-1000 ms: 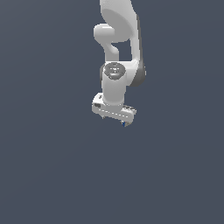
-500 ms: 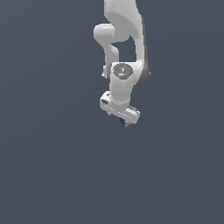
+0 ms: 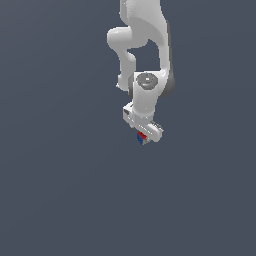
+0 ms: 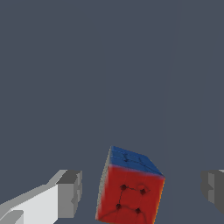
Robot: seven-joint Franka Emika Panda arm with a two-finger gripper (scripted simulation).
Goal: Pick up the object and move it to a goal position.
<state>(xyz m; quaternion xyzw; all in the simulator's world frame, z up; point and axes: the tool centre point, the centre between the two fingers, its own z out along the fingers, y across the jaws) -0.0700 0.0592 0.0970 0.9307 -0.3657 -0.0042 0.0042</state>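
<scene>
The object is a tiny cube (image 3: pixel 142 137) with red and blue faces, sitting just under my white gripper (image 3: pixel 145 134) in the exterior view. In the wrist view the cube (image 4: pixel 131 192) shows a red face and a blue face and looks tilted. It lies between my two fingers. One fingertip (image 4: pixel 70 193) and the other fingertip (image 4: pixel 213 189) each stand off from the cube with a gap on both sides. The gripper (image 4: pixel 141 192) is open around the cube and does not touch it.
The white arm (image 3: pixel 145 45) reaches down from the top of the exterior view. A plain dark grey surface (image 3: pixel 60 190) fills the rest of both views.
The hand has moved toward the exterior view's right and turned at the wrist. The cube's red and blue faces now show more plainly under the hand.
</scene>
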